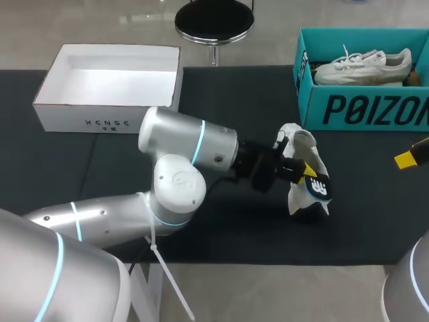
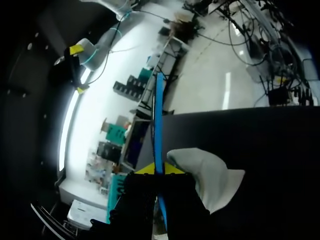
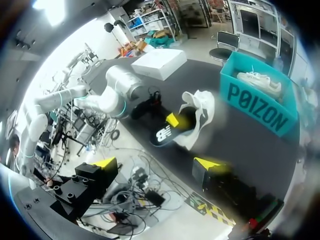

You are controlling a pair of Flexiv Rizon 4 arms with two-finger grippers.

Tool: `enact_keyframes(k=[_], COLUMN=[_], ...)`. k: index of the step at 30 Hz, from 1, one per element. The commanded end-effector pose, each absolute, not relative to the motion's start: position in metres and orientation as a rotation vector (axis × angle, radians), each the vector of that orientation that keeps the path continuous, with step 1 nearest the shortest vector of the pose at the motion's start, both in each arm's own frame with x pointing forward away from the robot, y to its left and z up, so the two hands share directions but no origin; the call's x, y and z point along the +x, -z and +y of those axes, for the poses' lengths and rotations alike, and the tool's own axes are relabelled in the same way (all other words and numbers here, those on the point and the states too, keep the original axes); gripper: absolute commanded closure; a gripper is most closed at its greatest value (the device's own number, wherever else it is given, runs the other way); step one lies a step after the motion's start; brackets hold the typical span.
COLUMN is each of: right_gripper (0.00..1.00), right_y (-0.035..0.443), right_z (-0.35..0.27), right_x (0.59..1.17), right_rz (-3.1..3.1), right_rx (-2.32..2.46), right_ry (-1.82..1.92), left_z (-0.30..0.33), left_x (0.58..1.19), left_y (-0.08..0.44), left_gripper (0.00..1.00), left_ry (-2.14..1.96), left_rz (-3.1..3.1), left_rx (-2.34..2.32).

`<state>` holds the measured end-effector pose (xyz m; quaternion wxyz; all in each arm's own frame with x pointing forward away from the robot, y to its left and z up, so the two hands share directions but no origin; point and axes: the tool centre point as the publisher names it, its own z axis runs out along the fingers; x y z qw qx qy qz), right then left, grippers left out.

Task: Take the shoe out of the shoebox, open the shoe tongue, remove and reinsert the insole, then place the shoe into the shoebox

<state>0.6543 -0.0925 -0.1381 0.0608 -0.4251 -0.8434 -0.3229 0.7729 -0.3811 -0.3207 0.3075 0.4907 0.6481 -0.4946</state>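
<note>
- The left gripper [image 2: 155, 170] is closed down to a thin gap. Its two yellow tips press from both sides on the insole [image 2: 158, 125], which the left wrist view shows edge-on as a narrow blue strip running straight out ahead of the fingers.
- In the head view the dark face of the insole, with its white mark, sticks out of the shoe on the side toward the table's near edge.
- The white shoe [image 1: 303, 144] is right at the left gripper's fingers, with its upper spread open. In the left wrist view a pale flap of it lies just beside the fingers.
- The shoe is over the dark table [image 1: 221, 100], in front of the shoebox and apart from it. Whether it rests on the surface or hangs from the grip cannot be told.
- The left arm [image 1: 181, 181] comes in from the near left corner and reaches past the middle of the table.
- The right gripper [image 3: 156, 163] has its fingers spread wide with nothing between them. It is at the table's right side, well apart from the shoe.
- The teal shoebox [image 1: 362, 111] stands open at the far right of the table.
- A second white shoe [image 1: 362, 67] lies inside the shoebox.
- A white box [image 1: 80, 114] sits open at the far left, well apart from the shoe.
</note>
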Motion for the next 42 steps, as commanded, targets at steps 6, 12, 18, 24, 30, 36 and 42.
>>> enact_keyframes(k=[6, 12, 18, 24, 30, 36, 42], right_gripper=[0.00, 0.00, 0.00, 0.00, 0.00, 0.00, 0.00], right_y=[0.140, 0.140, 0.140, 0.140, 0.140, 0.140, 0.140], right_z=[-0.094, -0.094, -0.094, -0.094, -0.094, -0.094, -0.094], right_x=[0.642, 0.642, 0.642, 0.642, 0.642, 0.642, 0.642], right_rz=[-2.555, -2.555, -2.555, -2.555, -2.555, -2.555, -2.555], right_rx=[-1.315, -1.315, -1.315, -1.315, -1.315, -1.315, -1.315], right_ry=[1.049, 1.049, 1.049, 1.049, 1.049, 1.049, 1.049], left_z=[-0.378, -0.380, -0.388, -0.392, -0.383, -0.374, -0.369], left_x=[0.782, 0.800, 0.826, 0.834, 0.822, 0.812, 0.806], left_y=[0.324, 0.335, 0.343, 0.346, 0.337, 0.331, 0.325], left_gripper=[1.00, 1.00, 1.00, 1.00, 0.12, 0.20, 0.91], left_ry=[1.265, 1.216, 1.156, 1.150, 1.168, 1.177, 1.185], left_rz=[1.680, 1.678, 1.701, 1.756, 1.777, 1.776, 1.759], left_rx=[1.330, 1.348, 1.312, 1.264, 1.253, 1.264, 1.275])
